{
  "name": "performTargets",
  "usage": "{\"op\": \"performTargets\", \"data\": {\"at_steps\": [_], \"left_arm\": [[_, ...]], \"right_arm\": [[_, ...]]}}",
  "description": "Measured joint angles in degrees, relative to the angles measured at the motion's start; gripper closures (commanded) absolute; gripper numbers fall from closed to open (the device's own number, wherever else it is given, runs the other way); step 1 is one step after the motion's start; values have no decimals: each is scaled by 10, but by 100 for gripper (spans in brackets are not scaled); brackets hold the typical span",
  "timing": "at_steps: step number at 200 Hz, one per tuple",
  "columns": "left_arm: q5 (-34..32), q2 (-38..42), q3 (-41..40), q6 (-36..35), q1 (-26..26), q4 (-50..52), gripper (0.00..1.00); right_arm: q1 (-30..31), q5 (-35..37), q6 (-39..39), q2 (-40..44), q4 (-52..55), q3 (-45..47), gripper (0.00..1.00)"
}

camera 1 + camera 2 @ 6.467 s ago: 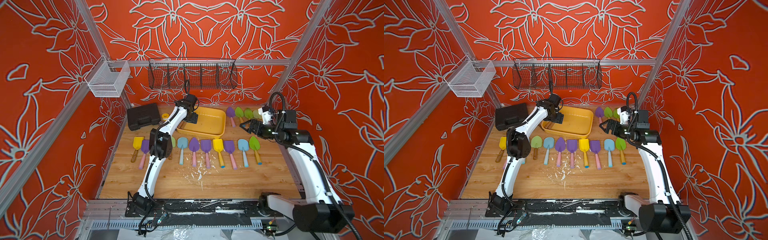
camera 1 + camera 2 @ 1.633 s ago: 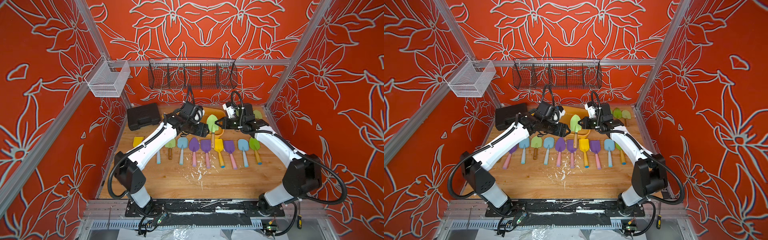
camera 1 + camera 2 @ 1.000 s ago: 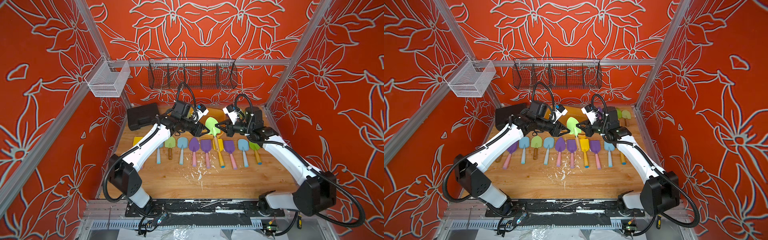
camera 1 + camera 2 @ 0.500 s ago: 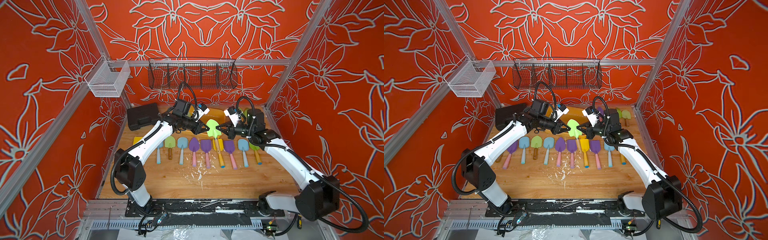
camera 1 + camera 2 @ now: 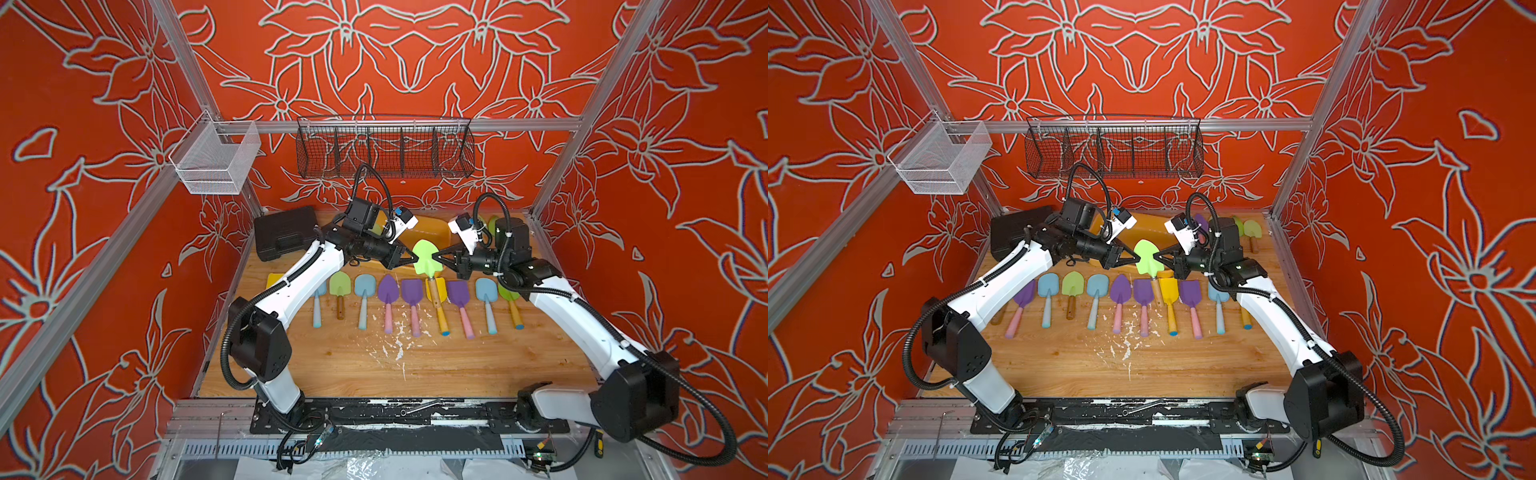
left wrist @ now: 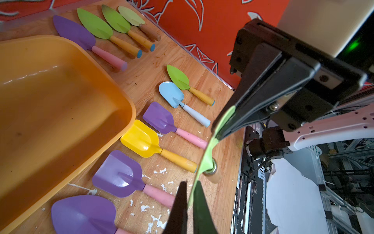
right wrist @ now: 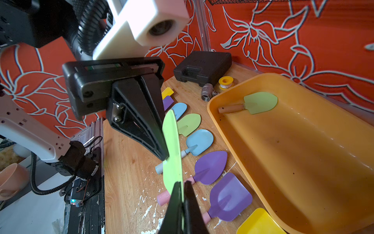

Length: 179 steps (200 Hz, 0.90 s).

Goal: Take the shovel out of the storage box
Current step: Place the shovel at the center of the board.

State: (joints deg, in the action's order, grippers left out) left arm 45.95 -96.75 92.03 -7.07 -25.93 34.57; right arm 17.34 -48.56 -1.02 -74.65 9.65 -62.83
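We note the green shovel [image 5: 424, 258] out of the storage box [image 5: 444, 239], held in the air just in front of it and above the row of shovels [image 5: 411, 291] on the bench [image 5: 374, 361]. The left end effector [image 5: 410, 258] is clamped on one edge of the blade. The right end effector [image 5: 437, 258] is clamped on the opposite edge. The wooden handle hangs down. A second green shovel [image 7: 255, 103] lies inside the box, near a corner.
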Motion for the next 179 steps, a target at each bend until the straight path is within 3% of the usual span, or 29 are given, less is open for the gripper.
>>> {"op": "performTargets", "data": {"at_steps": [30, 92, 130, 179], "left_arm": [[6, -10, 16, 11, -13, 5, 100], [-40, -30, 23, 50, -17, 21, 100], [-67, -45, 42, 88, -10, 33, 100], [-84, -82, 81, 134, -7, 57, 100]], "right_arm": [[1, 30, 15, -2, 0, 0, 59], [3, 101, 28, 7, 9, 8, 28], [3, 181, 46, 58, 38, 31, 27], [8, 211, 83, 78, 112, 35, 33]]}}
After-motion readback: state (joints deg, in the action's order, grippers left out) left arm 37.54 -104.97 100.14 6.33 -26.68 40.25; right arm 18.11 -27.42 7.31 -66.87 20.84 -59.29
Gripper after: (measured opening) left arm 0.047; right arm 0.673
